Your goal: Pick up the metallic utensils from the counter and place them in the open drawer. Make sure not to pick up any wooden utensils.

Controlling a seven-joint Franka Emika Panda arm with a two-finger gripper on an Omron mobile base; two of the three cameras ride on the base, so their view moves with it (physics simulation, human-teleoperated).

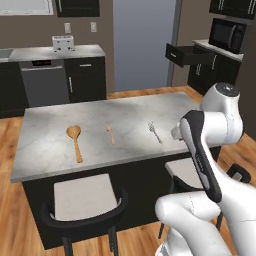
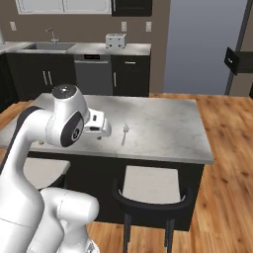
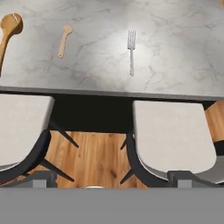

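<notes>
Mostly hidden gripper [image 2: 101,129] wide open, w/ large spoon [image 3: 8,33] cut off, fork [image 3: 131,51] clear

Soft, even light is filling the room. A pale sheen is lying across the tabletop [image 1: 125,107]. Everything is looking slightly blurry.

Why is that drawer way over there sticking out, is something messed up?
Nothing looks broken or spilled. The black drawer is simply pulled open, ready for utensils. On the marble counter the fork and two wooden spoons lie flat, apart, undisturbed.
</notes>
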